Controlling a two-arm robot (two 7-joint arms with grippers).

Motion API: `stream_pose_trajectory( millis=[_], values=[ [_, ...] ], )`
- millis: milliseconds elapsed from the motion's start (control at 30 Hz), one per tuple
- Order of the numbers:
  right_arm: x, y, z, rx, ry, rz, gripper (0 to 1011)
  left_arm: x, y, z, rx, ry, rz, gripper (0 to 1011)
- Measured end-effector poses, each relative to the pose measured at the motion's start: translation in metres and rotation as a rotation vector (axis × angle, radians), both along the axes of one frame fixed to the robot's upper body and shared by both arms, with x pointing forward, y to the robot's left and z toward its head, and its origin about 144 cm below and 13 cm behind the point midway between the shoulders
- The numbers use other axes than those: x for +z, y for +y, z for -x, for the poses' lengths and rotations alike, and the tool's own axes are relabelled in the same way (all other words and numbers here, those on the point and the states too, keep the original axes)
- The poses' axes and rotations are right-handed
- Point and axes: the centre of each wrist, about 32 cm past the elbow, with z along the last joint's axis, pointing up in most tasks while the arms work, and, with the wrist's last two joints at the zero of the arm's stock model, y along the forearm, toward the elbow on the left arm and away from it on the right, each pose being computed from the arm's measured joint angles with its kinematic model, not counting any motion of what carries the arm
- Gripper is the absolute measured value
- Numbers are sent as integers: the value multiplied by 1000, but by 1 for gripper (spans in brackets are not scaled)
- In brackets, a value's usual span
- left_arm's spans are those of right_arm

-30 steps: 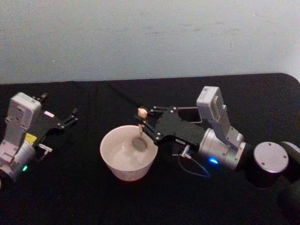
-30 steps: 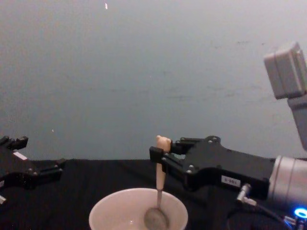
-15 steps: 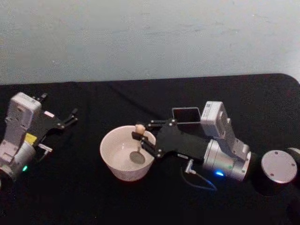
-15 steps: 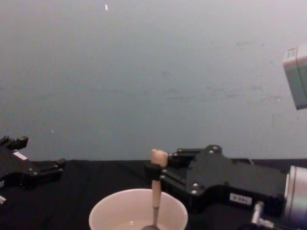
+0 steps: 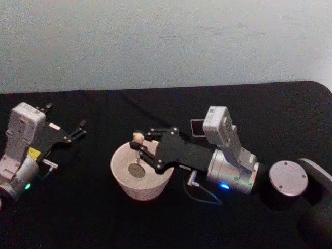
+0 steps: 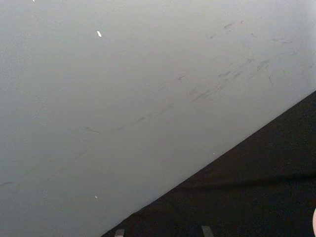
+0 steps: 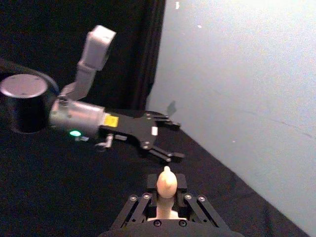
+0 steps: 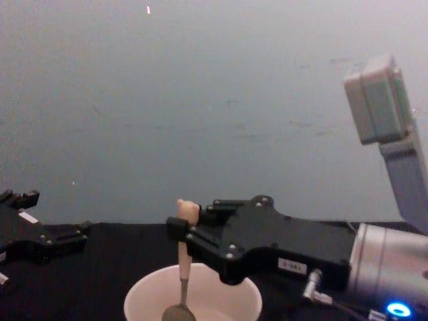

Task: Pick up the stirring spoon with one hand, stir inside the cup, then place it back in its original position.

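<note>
The stirring spoon point(image 5: 138, 138) stands nearly upright in the cup point(image 5: 140, 193), a pale stick with a small knob on top. Its dark lower end rests inside the cup's left half. My right gripper point(image 5: 139, 146) is shut on the stick just under the knob, reaching in from the right over the cup's rim. In the chest view the stirring spoon point(image 8: 182, 262) dips into the cup point(image 8: 235, 295) with the right gripper point(image 8: 179, 233) clamped on it. The dark square holder point(image 5: 197, 127) stands behind, partly hidden by the right wrist. My left gripper point(image 5: 66, 117) is parked open at the far left.
A black cloth point(image 5: 78, 212) covers the table, with a pale wall behind it. A dark cylinder with a round grey top point(image 5: 284, 179) sits at the right. A thin cable point(image 5: 205, 195) loops under the right wrist. In the right wrist view the left gripper point(image 7: 176, 140) shows farther off.
My right gripper has carried the spoon from the cup's far right side toward me and then leftward inside the cup. The left arm has not moved.
</note>
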Motion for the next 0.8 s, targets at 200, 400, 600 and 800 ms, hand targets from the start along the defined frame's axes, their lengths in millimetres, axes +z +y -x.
stream_pose_trajectory(
  millis=[200,400,600,800],
  values=[
    [0,2,-9,-44,-9,5,211,0,0,0,0,0,0,1001],
    [0,-3,-12,-71,-10,26,212,0,0,0,0,0,0,1001],
    [0,-9,-13,-83,-9,29,212,0,0,0,0,0,0,1001],
    [1,-12,-12,-88,-12,30,212,0,0,0,0,0,0,1001]
  ],
)
